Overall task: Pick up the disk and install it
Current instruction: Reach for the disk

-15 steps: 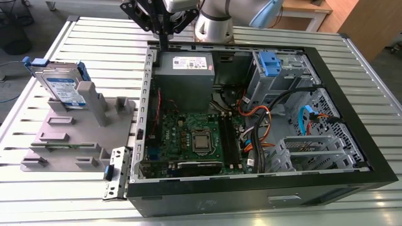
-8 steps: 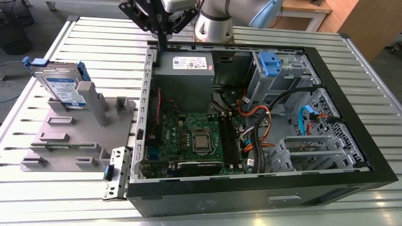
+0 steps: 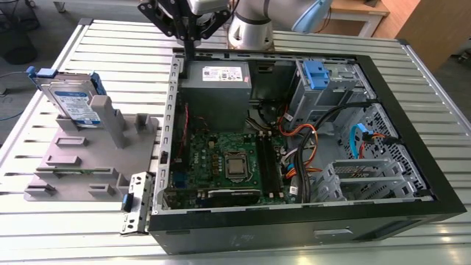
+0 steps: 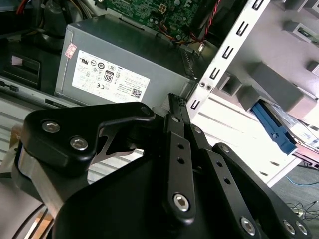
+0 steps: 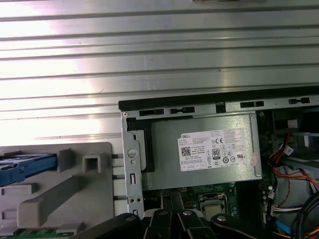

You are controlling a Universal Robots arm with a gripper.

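Observation:
The disk [image 3: 74, 105] is a silver drive with a white-and-blue label in a blue carrier frame. It stands on edge in the grey fixture [image 3: 88, 160] at the exterior view's left. Its blue frame also shows in the second wrist view [image 4: 279, 128] and the first wrist view [image 5: 22, 167]. My gripper [image 3: 189, 55] hangs over the back left corner of the open computer case [image 3: 309, 221], well apart from the disk. In the second wrist view the black fingers [image 4: 175, 102] lie together with nothing between them, above the case wall.
A grey power supply box [image 3: 215, 83] with a white sticker sits just below the gripper inside the case. A drive bay with a blue latch [image 3: 315, 74] is at the back right, a metal cage [image 3: 360, 171] at the front right. Cables run beside the motherboard [image 3: 228, 160].

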